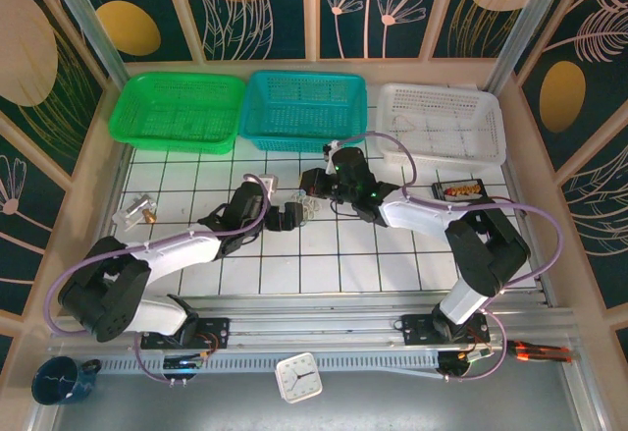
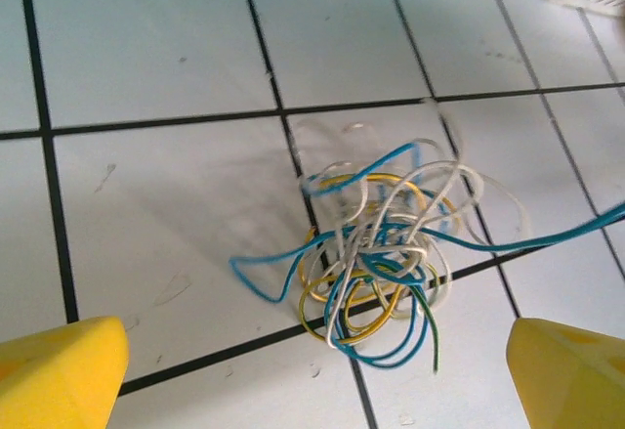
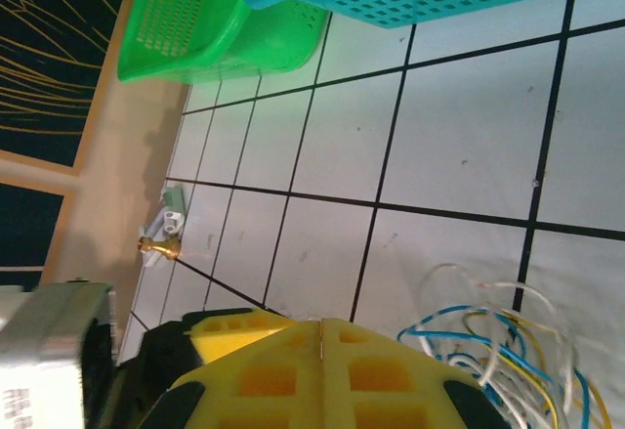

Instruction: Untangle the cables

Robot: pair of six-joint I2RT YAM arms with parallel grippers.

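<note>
Found left gripper (image 2: 314, 375) with jaws wide apart, yellow pads (image 2: 59, 375) sitting at 7 and 5 o'clock of the left wrist view. Noted the cables (image 2: 381, 273) as one loose knot of blue, white, yellow and green wire, lying on the white tiled table (image 2: 146, 58) toward 12 o'clock from that gap, across a black grout line and apart from both pads. Traced one blue strand running out of the knot toward 3 o'clock. Found right gripper (image 3: 322, 370) with its pads pressed together along a closed seam; unable to tell whether any strand is pinched there. Placed the knot just at 3 o'clock of those pads in the right wrist view. From above, located both grippers near table centre, close together, with the pale knot by their tips. Logged green basket (image 1: 177, 107), teal basket (image 1: 304, 107) and white basket (image 1: 442, 122) in a row along the 12 o'clock edge, and a small brass-tipped part (image 1: 137, 213) at 9 o'clock, well apart from the knot
</note>
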